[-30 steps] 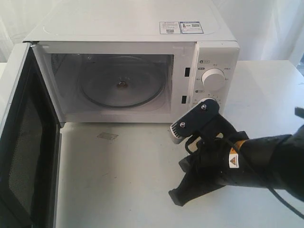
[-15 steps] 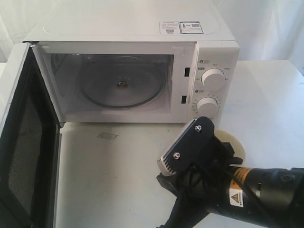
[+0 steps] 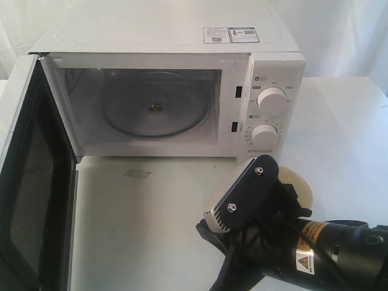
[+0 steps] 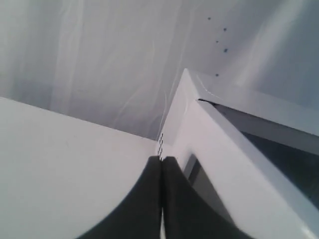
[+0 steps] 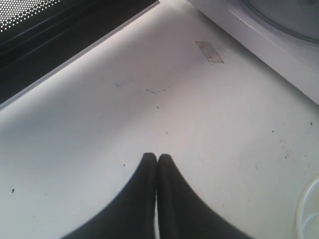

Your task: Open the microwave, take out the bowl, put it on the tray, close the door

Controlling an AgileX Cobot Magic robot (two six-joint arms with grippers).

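A white table (image 3: pixel 151 230) is seen, with a white curtain (image 3: pixel 339 36) behind it. The microwave (image 3: pixel 170 42) is set at the back of the table. Two stickers (image 3: pixel 230 34) are stuck on top of the microwave. Its door (image 3: pixel 30 182) is swung wide open to the left side of the microwave. Inside the microwave only a round glass plate (image 3: pixel 154 106) is seen. Two round white knobs (image 3: pixel 272 100) are found on the right part of the microwave's front.

The bowl (image 3: pixel 300 185) is out of the microwave. It is placed on the table just in front of the microwave's knob panel. Most of the bowl is hidden behind the black right arm (image 3: pixel 327 254), so only part of its pale round rim is shown.

A small bit of tape (image 3: pixel 137 174) is stuck on the table just in front of the microwave's opening.

The right gripper (image 5: pixel 157 158) is pressed closed, with its two black fingers touching, and nothing is held in it. It is held over the bare table in front of the microwave, between the open door and the bowl.

The left gripper (image 4: pixel 161 159) is closed tight too, and nothing is held in it. It is seen just beside a white edge with dark glass, which looks like the microwave's open door.
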